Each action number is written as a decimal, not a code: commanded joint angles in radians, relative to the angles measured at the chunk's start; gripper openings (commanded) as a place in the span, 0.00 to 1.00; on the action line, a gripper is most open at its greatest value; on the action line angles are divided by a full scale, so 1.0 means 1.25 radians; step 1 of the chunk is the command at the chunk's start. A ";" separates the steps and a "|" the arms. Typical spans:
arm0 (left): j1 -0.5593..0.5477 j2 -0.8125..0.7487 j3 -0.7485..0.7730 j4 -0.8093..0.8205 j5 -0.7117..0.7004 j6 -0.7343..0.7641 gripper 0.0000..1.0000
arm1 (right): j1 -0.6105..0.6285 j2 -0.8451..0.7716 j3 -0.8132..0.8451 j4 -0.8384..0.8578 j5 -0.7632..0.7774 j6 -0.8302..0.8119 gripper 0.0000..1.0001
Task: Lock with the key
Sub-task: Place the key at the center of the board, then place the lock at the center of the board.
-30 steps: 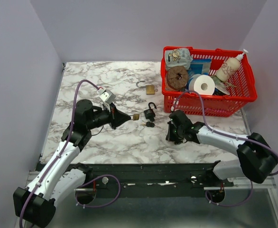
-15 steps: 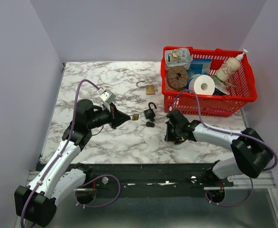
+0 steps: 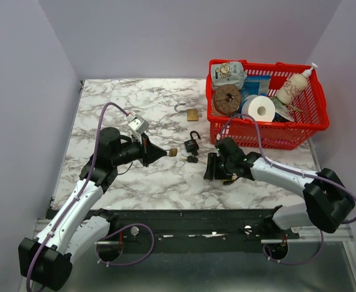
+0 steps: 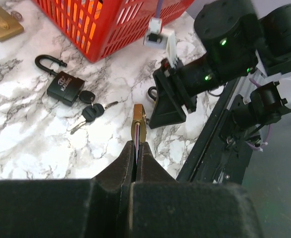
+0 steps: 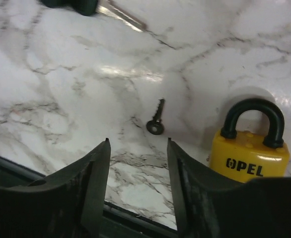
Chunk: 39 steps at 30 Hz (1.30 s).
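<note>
Marble tbl (image 3: 135, 182): 3 padlocks (image 4: 65, 88), 3 keys (image 4: 92, 113)

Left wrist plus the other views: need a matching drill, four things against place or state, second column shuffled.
Things:
1. black steel padlock
2. flat brass padlock
3. yellow padlock marked OPEL
4. white paper roll

Place or state:
a. inside the red plastic basket
b. clamped in the left tool
c. shackle shut, near a small loose metal key
d. shackle open, beside black-headed keys

Pairs: 1-d, 2-b, 3-c, 4-a
</note>
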 commanded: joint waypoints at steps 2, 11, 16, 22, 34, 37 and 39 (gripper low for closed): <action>0.009 0.015 0.045 -0.094 0.025 -0.037 0.00 | 0.027 -0.107 0.087 0.058 -0.107 -0.159 0.76; 0.011 0.101 0.095 -0.227 0.193 -0.064 0.00 | 0.101 -0.223 0.184 0.047 -0.200 -0.626 0.92; 0.011 0.144 0.097 -0.228 0.288 -0.106 0.00 | 0.198 -0.229 0.206 0.052 -0.204 -0.768 0.94; 0.008 0.142 0.098 -0.233 0.284 -0.116 0.00 | 0.248 -0.203 0.226 0.067 -0.186 -0.793 0.97; 0.008 0.133 0.078 -0.189 0.287 -0.166 0.00 | 0.299 -0.116 0.256 0.113 -0.159 -0.810 0.78; 0.008 0.130 0.078 -0.186 0.289 -0.168 0.00 | 0.312 -0.103 0.254 0.116 -0.154 -0.814 0.74; 0.008 0.126 0.077 -0.185 0.291 -0.168 0.00 | 0.317 -0.095 0.253 0.121 -0.149 -0.816 0.72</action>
